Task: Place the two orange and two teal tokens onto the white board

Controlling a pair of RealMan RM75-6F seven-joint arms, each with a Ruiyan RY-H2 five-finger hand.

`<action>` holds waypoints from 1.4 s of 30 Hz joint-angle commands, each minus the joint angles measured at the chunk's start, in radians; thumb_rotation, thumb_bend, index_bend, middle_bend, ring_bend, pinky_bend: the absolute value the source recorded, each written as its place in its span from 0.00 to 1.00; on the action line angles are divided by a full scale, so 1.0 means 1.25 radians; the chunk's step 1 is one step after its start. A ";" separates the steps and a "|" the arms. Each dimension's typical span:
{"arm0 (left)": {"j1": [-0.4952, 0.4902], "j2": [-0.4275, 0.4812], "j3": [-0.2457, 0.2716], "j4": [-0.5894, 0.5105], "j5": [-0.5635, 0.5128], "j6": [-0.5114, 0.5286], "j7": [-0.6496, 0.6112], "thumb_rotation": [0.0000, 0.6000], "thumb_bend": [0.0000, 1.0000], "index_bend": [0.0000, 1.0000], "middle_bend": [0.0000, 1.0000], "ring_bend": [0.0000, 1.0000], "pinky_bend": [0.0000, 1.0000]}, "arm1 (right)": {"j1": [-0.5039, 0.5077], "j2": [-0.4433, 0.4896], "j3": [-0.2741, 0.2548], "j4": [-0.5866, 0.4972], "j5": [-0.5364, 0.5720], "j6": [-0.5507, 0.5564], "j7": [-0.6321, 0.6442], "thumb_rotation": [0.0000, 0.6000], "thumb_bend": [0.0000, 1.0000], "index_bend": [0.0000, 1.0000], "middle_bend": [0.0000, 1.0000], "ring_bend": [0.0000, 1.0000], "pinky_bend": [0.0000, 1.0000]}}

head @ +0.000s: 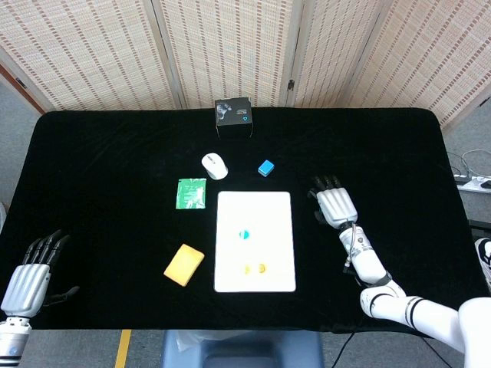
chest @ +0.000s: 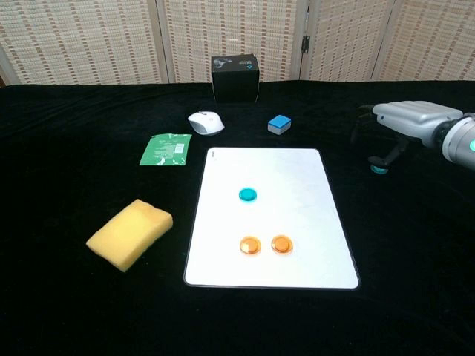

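The white board (head: pixel 268 215) (chest: pixel 297 178) lies at the table's middle. On it sit one teal token (head: pixel 245 234) (chest: pixel 248 194) and two orange tokens (head: pixel 248 269) (head: pixel 261 268) (chest: pixel 250 245) (chest: pixel 282 243), side by side near the front. A second teal token (chest: pixel 379 168) lies on the black cloth right of the board. My right hand (head: pixel 334 205) (chest: pixel 408 120) hovers over it with fingers apart and the thumb reaching down beside it; the head view hides that token under the hand. My left hand (head: pixel 27 274) hangs open at the near left corner, holding nothing.
Left of the board lie a yellow sponge (head: pixel 184 264) (chest: pixel 130 233) and a green packet (head: pixel 191 193) (chest: pixel 167 150). Behind the board are a white mouse (head: pixel 215 165) (chest: pixel 206 122), a blue block (head: pixel 266 168) (chest: pixel 279 124) and a black box (head: pixel 234 117) (chest: pixel 235 77).
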 commanded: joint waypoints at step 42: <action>-0.007 -0.003 0.001 -0.005 -0.012 -0.019 0.016 1.00 0.17 0.01 0.00 0.00 0.00 | -0.015 -0.084 0.001 0.190 -0.045 -0.062 0.094 1.00 0.46 0.53 0.15 0.00 0.00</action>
